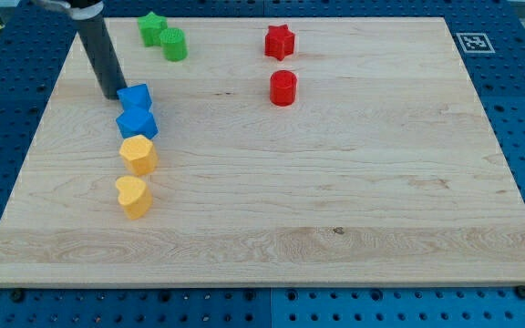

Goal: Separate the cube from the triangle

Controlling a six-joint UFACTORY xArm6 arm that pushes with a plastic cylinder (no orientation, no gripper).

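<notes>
My tip [114, 95] sits right at the blue triangle's [136, 96] nine o'clock, no fingers to grip with. The blue cube [137, 122] touches at its six. Next, I judge: shove the triangle toward three.

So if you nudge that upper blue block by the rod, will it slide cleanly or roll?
Likely slides: the upper blue block looks flat-sided, on a smooth wooden board. It seems to touch the lower blue block, so may drag it. My tip sits at its left.
</notes>
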